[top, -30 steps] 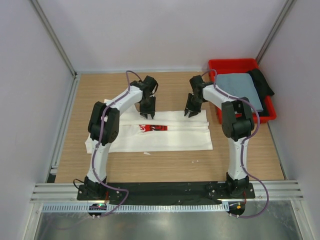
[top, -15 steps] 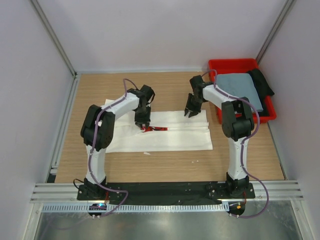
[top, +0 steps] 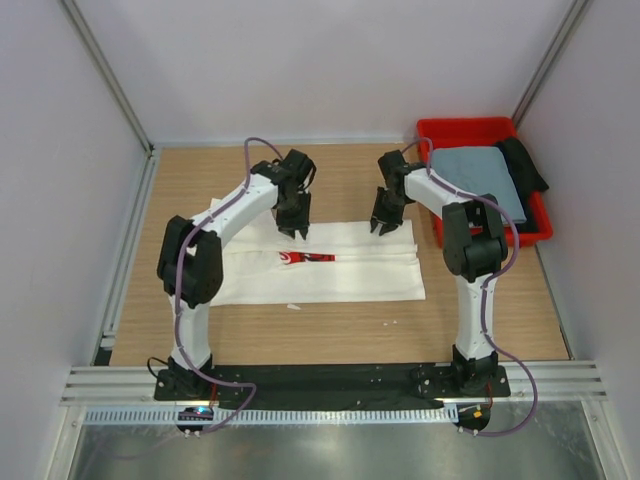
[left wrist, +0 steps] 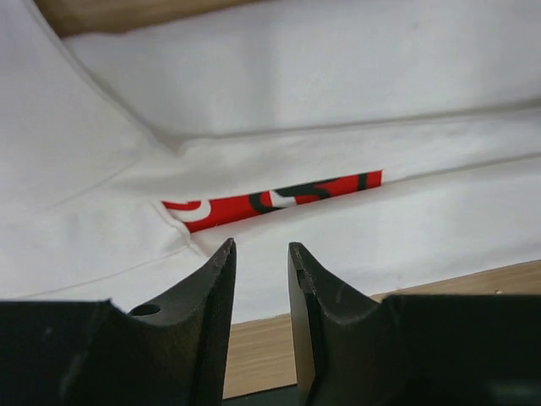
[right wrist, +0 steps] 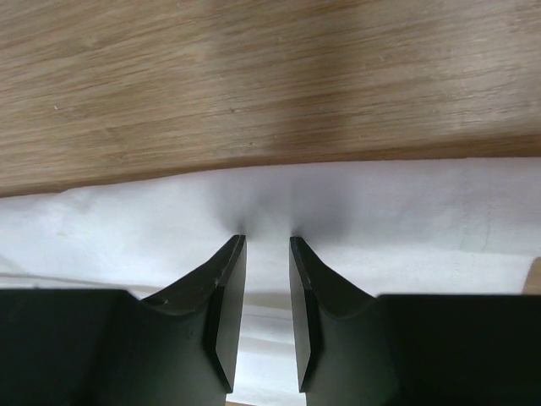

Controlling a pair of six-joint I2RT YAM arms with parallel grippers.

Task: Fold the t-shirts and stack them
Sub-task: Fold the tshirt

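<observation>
Top external view: the white shirt (top: 330,278) lies flat on the table (top: 200,180), folded into a long band. A strip of red print (top: 308,257) shows at one fold. The grey shirt (top: 475,172) sits folded in the bin (top: 468,127), well apart from the white one.
Left pincer (top: 292,230): my jaws stand a little apart with nothing in them, hanging over the band near the print.
Right pincer (top: 386,226): my tips are down at the band's far edge with a narrow gap between them. I cannot tell whether cloth is nipped in it.
Handling: I judge the white shirt light, limp and several layers thick. It will sag and its layers will slide over each other, but nothing can break.
Where to hold: along the far edge, my two pincers well apart, biting through all layers at once so the fold carries over evenly.
Risk: nipping only the top layer would likely pull the fold open.
</observation>
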